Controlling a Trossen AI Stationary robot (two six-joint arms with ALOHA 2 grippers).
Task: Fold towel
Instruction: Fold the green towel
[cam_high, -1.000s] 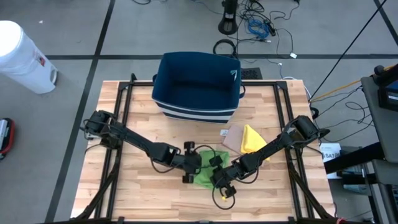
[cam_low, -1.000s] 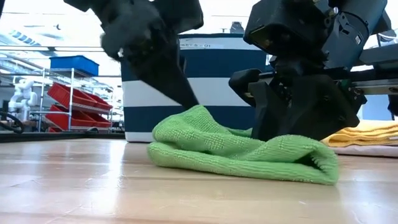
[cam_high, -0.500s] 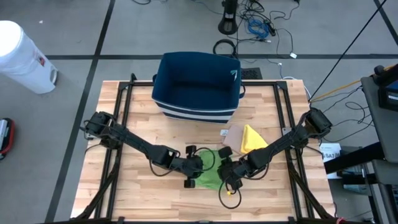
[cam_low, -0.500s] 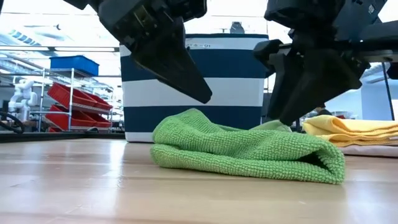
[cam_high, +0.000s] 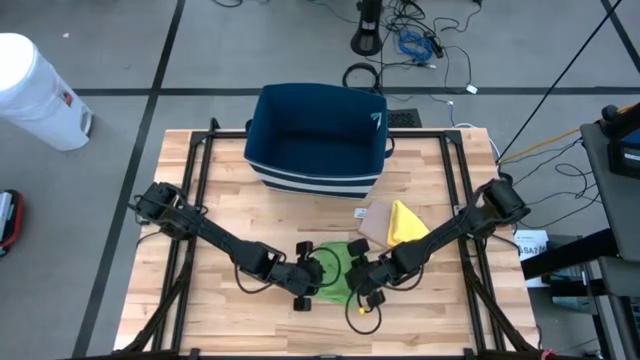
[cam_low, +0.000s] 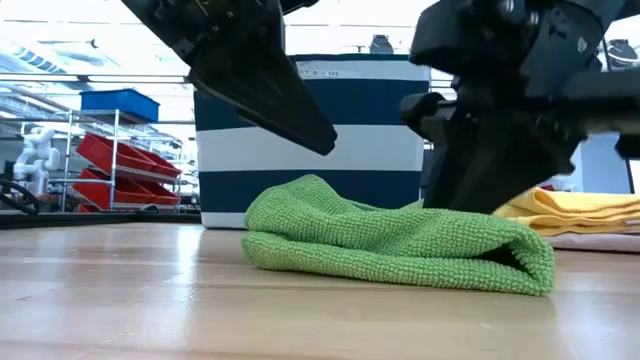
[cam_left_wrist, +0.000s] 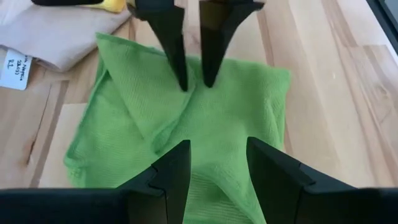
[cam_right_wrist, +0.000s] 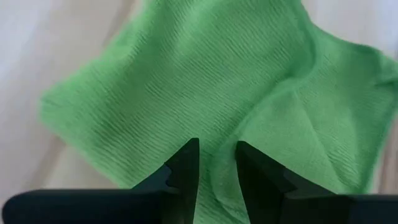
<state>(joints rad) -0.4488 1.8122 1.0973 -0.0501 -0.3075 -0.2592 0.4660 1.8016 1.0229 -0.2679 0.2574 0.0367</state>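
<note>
A green towel (cam_high: 338, 290) (cam_low: 390, 240) lies folded in a loose bundle on the wooden table, near the front middle. A flap (cam_left_wrist: 143, 93) is folded over its top. My left gripper (cam_high: 318, 278) (cam_left_wrist: 217, 152) is open and slants down over the towel's left part, its fingertips (cam_low: 318, 140) clear above the cloth. My right gripper (cam_high: 355, 275) (cam_right_wrist: 216, 149) comes in from the right with a narrow gap between its fingers. Its tips (cam_left_wrist: 194, 81) stand at the towel's top layer. My right gripper points down at a slant from the table's right, its fingertips (cam_left_wrist: 181, 81) at the edge of the towel's folded flap (cam_left_wrist: 186, 102). Whether they touch the cloth I cannot tell. The towel lies heaped on the table.
A navy and white striped basket (cam_high: 315, 140) (cam_low: 310, 150) stands at the far middle. Folded yellow (cam_high: 405, 222) (cam_low: 580, 205) and beige (cam_high: 375, 220) cloths lie right of the towel, with a paper tag (cam_left_wrist: 13, 65). Black frame rails (cam_high: 200, 200) run along both table sides.
My left gripper has lifted its fingertips off the towel's peak and drifted toward the near edge. My right gripper has risen from low beside the towel's right part and tipped more steeply. The towel has kept its place and shape.
</note>
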